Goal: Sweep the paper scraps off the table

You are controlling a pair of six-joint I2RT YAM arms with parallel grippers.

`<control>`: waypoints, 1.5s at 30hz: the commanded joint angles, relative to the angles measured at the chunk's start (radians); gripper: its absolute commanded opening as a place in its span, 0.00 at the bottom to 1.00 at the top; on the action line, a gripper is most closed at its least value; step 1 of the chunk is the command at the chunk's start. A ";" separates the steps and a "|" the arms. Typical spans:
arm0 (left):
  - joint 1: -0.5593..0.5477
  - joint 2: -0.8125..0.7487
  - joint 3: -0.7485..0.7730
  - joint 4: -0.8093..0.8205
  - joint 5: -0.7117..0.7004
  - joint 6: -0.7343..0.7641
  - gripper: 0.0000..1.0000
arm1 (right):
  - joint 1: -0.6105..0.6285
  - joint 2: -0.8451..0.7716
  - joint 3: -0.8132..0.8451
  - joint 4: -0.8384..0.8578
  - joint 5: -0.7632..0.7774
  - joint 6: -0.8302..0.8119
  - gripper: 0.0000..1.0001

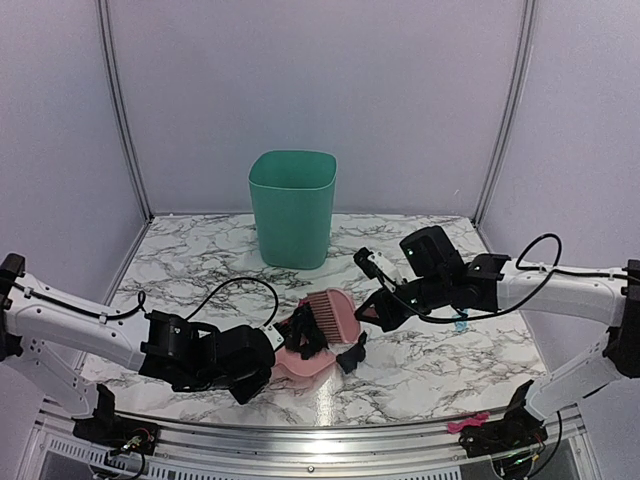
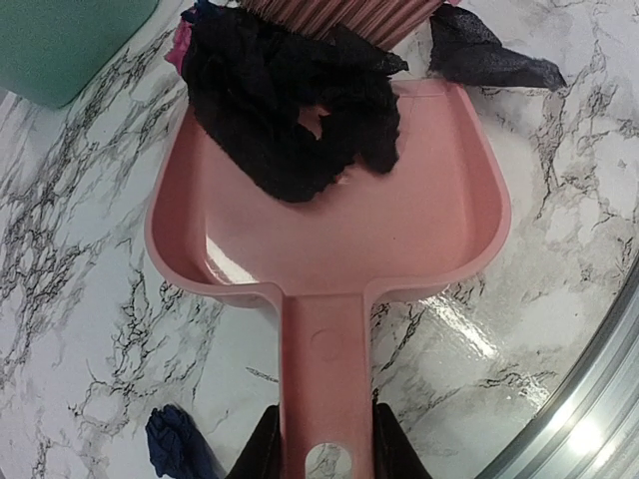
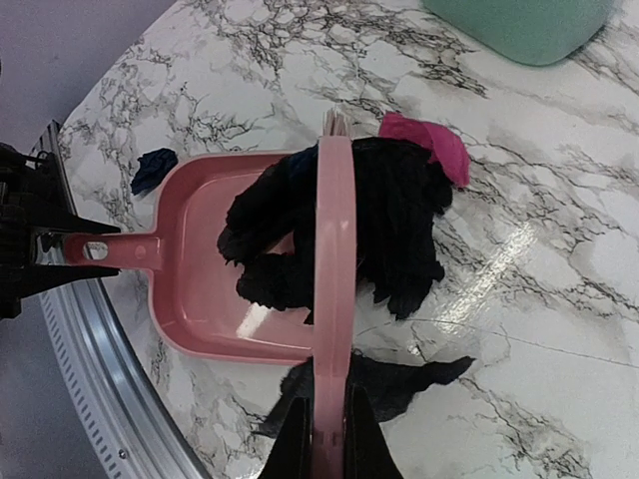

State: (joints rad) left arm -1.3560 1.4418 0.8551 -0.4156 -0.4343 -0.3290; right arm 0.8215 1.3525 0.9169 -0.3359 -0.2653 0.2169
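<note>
My left gripper (image 1: 266, 350) (image 2: 321, 431) is shut on the handle of the pink dustpan (image 1: 305, 366) (image 2: 339, 239), which lies flat on the marble table (image 1: 440, 370). My right gripper (image 1: 372, 310) (image 3: 324, 419) is shut on the pink brush (image 1: 335, 312) (image 3: 334, 259), held at the pan's mouth. A clump of black paper scraps (image 1: 305, 330) (image 2: 290, 110) (image 3: 389, 220) lies half inside the pan under the brush. One black scrap (image 1: 350, 355) (image 2: 489, 55) (image 3: 399, 379) lies on the table just outside the pan's right corner. A navy scrap (image 2: 175, 444) (image 3: 152, 168) lies left of the handle.
A green bin (image 1: 292, 205) stands behind the pan. A pink scrap (image 3: 439, 150) sits beside the black clump. A small light-blue piece (image 1: 460, 325) lies under the right arm. A pink object (image 1: 468, 422) rests on the silver front rail (image 1: 300, 440).
</note>
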 commanded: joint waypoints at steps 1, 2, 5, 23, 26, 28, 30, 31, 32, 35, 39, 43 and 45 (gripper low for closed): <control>-0.002 0.006 0.019 0.017 -0.034 0.015 0.00 | -0.005 -0.050 0.003 0.062 -0.114 0.025 0.00; -0.002 0.004 0.016 0.017 -0.032 0.014 0.00 | -0.005 -0.062 0.008 0.062 -0.120 0.025 0.00; -0.002 -0.002 0.007 0.018 -0.029 0.008 0.00 | -0.004 -0.088 0.027 0.044 -0.120 0.024 0.00; -0.003 -0.066 -0.066 0.018 -0.015 -0.041 0.00 | -0.005 -0.099 0.114 -0.098 0.441 0.070 0.00; -0.003 -0.060 -0.063 0.018 -0.011 -0.042 0.00 | -0.005 -0.023 0.144 -0.111 0.563 0.060 0.00; -0.003 -0.049 -0.055 0.020 -0.012 -0.040 0.00 | -0.004 0.032 0.163 -0.114 0.595 0.048 0.00; -0.003 -0.037 -0.048 0.021 -0.016 -0.034 0.00 | -0.004 0.083 0.173 -0.104 0.583 0.038 0.00; -0.002 -0.032 -0.043 0.021 -0.017 -0.030 0.00 | -0.003 0.105 0.178 -0.099 0.567 0.032 0.00; -0.002 -0.030 -0.040 0.022 -0.019 -0.025 0.00 | 0.000 0.128 0.184 -0.100 0.552 0.026 0.00; -0.003 -0.027 -0.035 0.031 -0.028 -0.016 0.00 | 0.009 0.189 0.207 -0.110 0.479 0.010 0.00; 0.003 -0.023 -0.037 0.044 -0.032 -0.006 0.00 | 0.020 0.198 0.197 -0.066 0.325 -0.010 0.00; 0.009 -0.021 -0.038 0.052 -0.036 -0.004 0.00 | 0.027 0.184 0.187 -0.065 0.227 -0.009 0.00; 0.009 -0.023 -0.037 0.059 -0.037 -0.001 0.00 | 0.033 0.168 0.175 -0.054 0.186 -0.009 0.00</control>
State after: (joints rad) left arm -1.3529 1.4128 0.7990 -0.3889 -0.4477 -0.3470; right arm 0.8383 1.5551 1.0782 -0.4232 0.0536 0.2226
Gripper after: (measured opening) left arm 0.222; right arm 0.039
